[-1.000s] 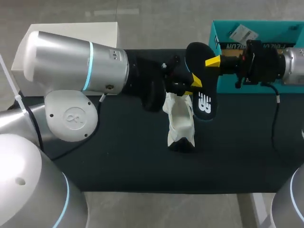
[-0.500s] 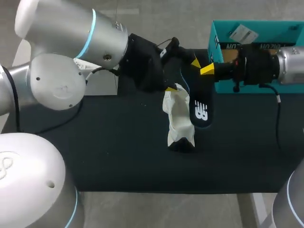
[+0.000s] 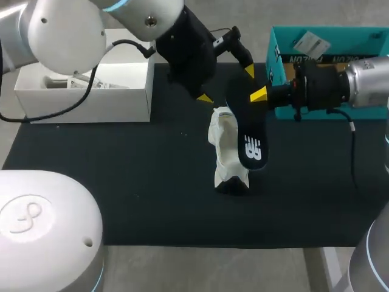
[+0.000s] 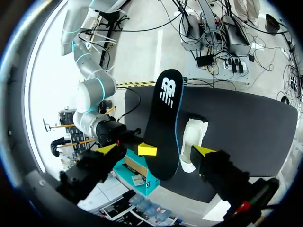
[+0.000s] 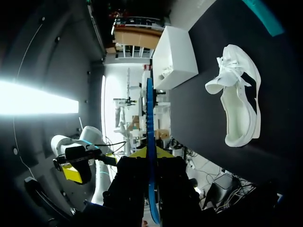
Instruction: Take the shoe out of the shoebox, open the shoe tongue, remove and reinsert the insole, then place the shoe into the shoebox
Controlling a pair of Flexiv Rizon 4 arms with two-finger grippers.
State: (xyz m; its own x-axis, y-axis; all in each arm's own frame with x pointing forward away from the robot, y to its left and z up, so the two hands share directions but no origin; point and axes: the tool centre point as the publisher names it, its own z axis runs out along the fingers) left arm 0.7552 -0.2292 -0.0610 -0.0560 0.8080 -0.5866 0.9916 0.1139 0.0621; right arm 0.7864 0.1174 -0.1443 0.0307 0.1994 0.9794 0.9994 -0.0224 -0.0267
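Presently our right gripper (image 3: 256, 97) clamps the insole (image 3: 248, 139), its free end slanting down over the sneaker (image 3: 226, 159); left gripper (image 3: 227, 85) released.

A robotics lab, going by the left arm (image 3: 73, 30) and right arm (image 3: 364, 85), silver-cased with glowing blue joint rings and a trailing cable (image 3: 351, 152), at a black-covered worktop (image 3: 152, 182).

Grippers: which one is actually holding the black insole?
The right gripper, pinching the insole edge-on between its fingers; the left gripper merely stands open around it.
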